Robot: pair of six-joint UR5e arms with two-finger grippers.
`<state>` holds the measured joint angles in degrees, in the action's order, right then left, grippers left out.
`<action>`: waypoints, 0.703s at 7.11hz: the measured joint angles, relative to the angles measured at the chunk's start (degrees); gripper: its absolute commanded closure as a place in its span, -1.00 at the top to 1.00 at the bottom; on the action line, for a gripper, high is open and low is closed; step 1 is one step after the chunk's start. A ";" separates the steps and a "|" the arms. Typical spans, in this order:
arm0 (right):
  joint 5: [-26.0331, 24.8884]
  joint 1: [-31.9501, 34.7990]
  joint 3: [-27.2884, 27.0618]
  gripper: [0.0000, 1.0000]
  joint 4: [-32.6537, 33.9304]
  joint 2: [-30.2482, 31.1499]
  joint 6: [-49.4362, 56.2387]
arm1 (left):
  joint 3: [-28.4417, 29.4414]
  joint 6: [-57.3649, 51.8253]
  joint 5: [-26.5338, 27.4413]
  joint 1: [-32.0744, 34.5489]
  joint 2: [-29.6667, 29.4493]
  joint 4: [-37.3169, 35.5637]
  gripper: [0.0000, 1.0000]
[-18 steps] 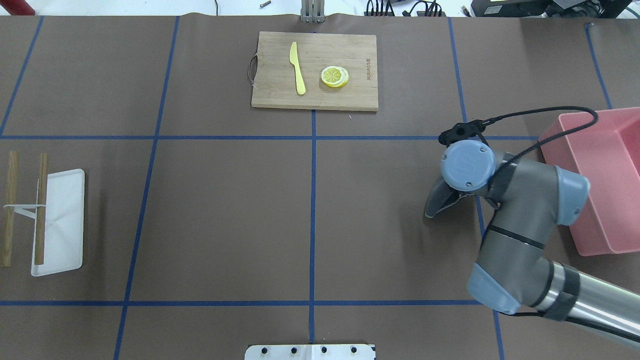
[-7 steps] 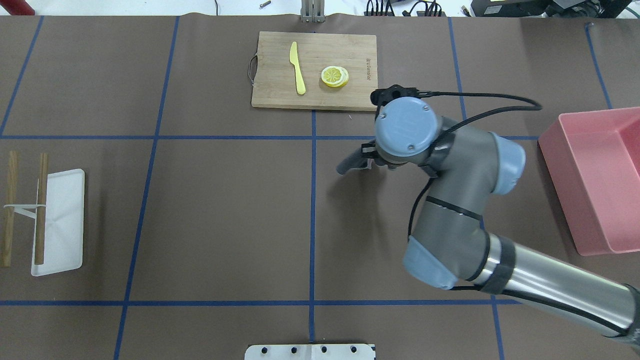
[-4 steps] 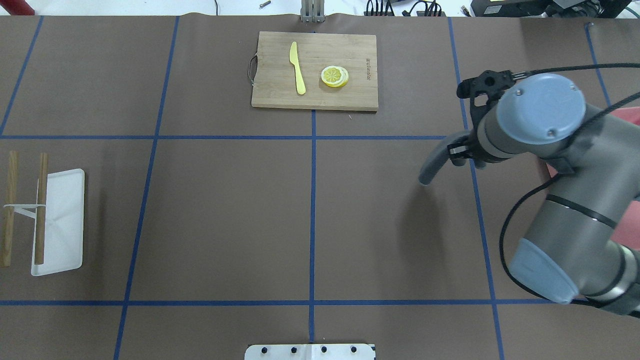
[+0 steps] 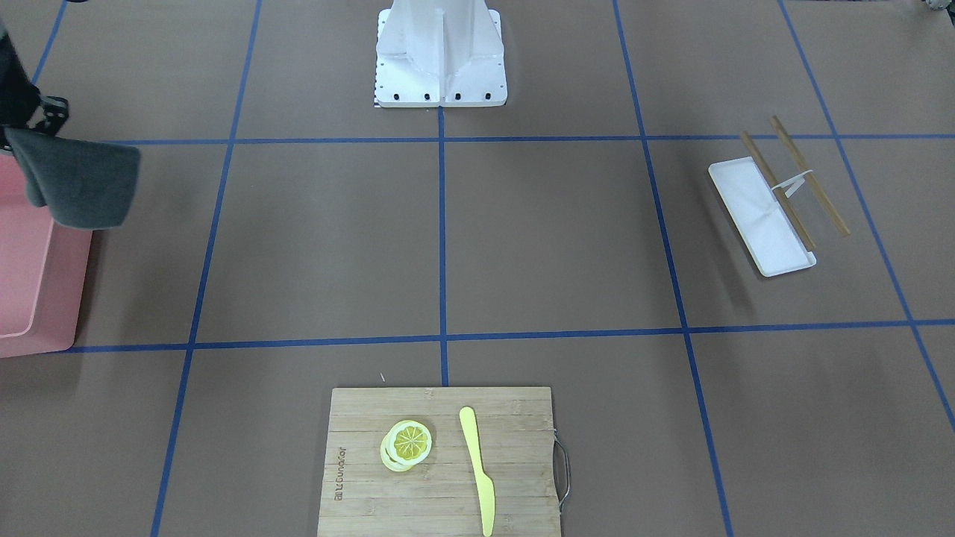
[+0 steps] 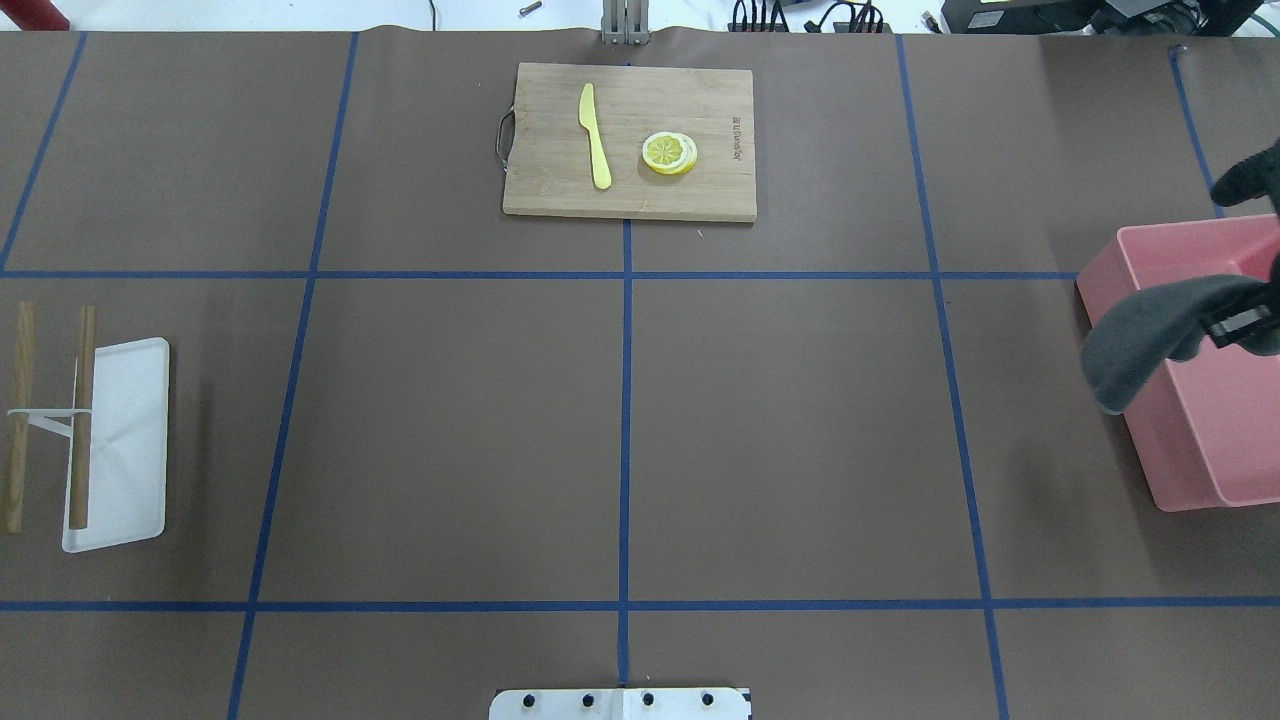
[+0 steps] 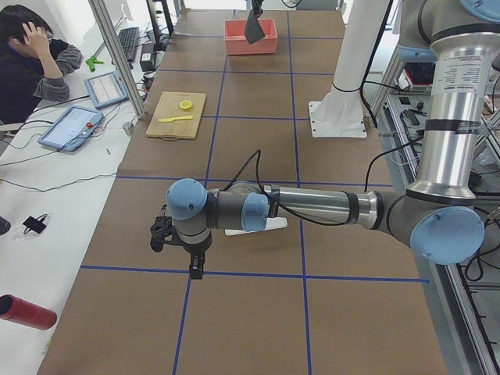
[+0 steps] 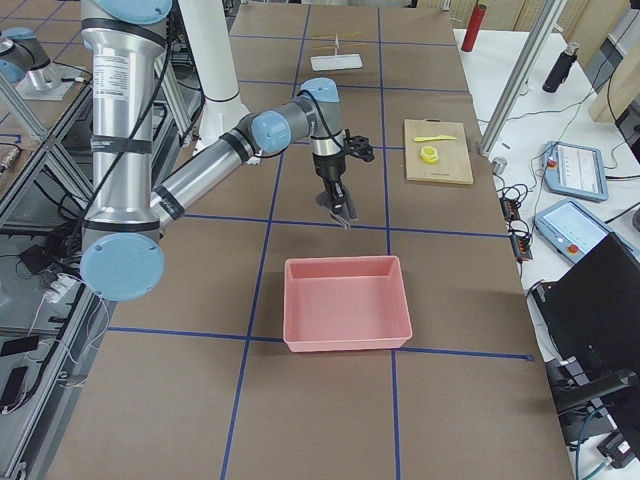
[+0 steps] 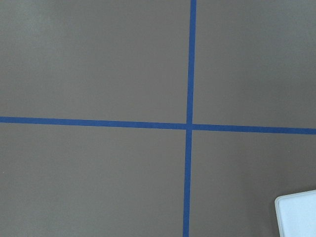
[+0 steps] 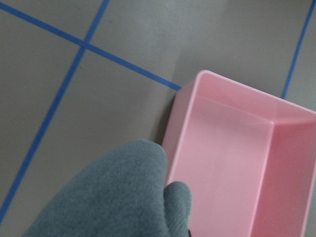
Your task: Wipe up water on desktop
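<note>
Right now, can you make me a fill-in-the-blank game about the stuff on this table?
1. The right gripper holds a gray cloth up near the ____ bin.
2. On the cutting board, a yellow knife lies beside the ____ slices.
3. The flat tray by the wooden sticks is ____.
4. The tape lines on the brown desktop are ____.

Missing words: pink, lemon, white, blue.
</note>
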<state>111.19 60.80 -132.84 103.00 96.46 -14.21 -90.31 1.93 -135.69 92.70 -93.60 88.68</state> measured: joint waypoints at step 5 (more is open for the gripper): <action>10.06 19.50 12.40 -1.00 -13.78 13.64 28.02 | 0.13 0.04 -0.01 -0.32 0.00 0.68 0.96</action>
<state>121.25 80.30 -120.44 89.22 110.10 13.81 -90.19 1.97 -135.70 92.38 -93.60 89.36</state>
